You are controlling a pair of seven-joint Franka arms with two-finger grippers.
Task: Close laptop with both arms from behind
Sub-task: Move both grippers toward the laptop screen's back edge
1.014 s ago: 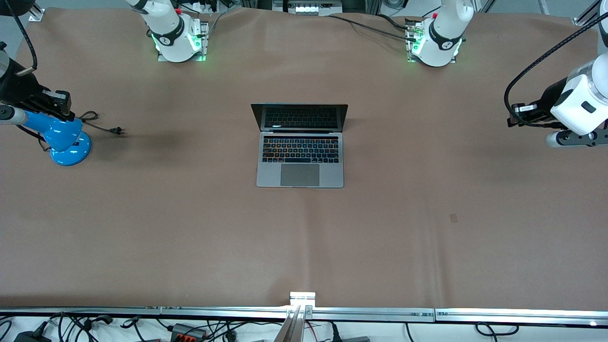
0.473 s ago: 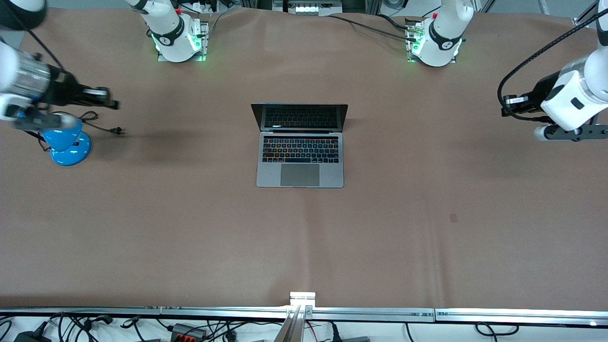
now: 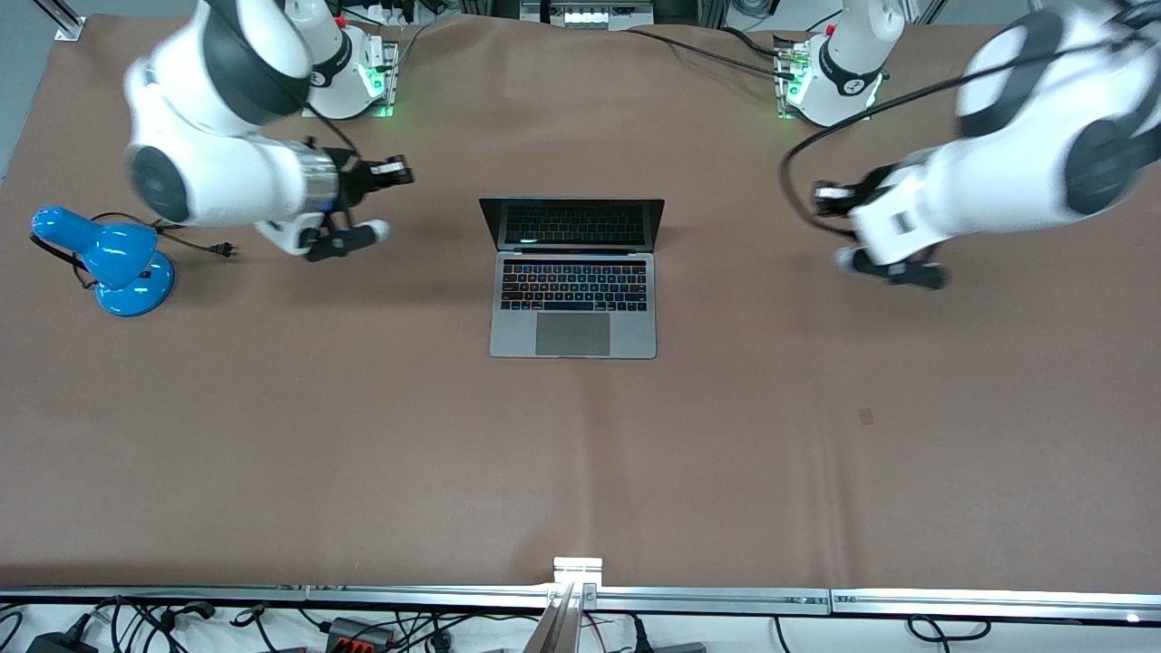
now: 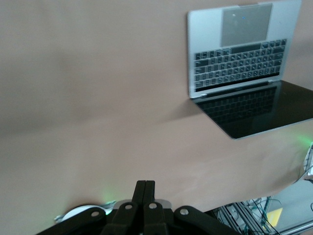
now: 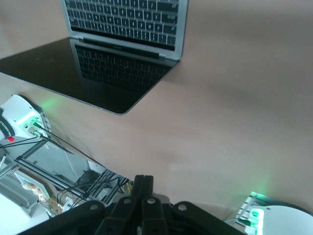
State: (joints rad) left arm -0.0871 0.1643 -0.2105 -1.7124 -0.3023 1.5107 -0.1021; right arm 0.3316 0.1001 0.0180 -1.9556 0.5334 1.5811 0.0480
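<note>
The space-grey laptop [image 3: 573,299] stands open in the middle of the table, its dark screen upright and facing the front camera. My right gripper [image 3: 404,172] is shut and empty over bare table toward the right arm's end, apart from the laptop. My left gripper [image 3: 820,194] is shut and empty over bare table toward the left arm's end, also apart from it. The left wrist view shows the laptop [image 4: 239,54] off past my shut left gripper [image 4: 145,186]. The right wrist view shows the laptop's screen [image 5: 93,73] past my shut right gripper [image 5: 143,182].
A blue desk lamp [image 3: 109,263] with a loose plug [image 3: 225,248] stands toward the right arm's end. The arm bases [image 3: 340,77] [image 3: 834,82] stand along the table's back edge. A metal rail [image 3: 580,594] runs along the edge nearest the front camera.
Both arms have swung inward from the table's ends toward the laptop. The right gripper has left the lamp's place. The laptop has not moved.
</note>
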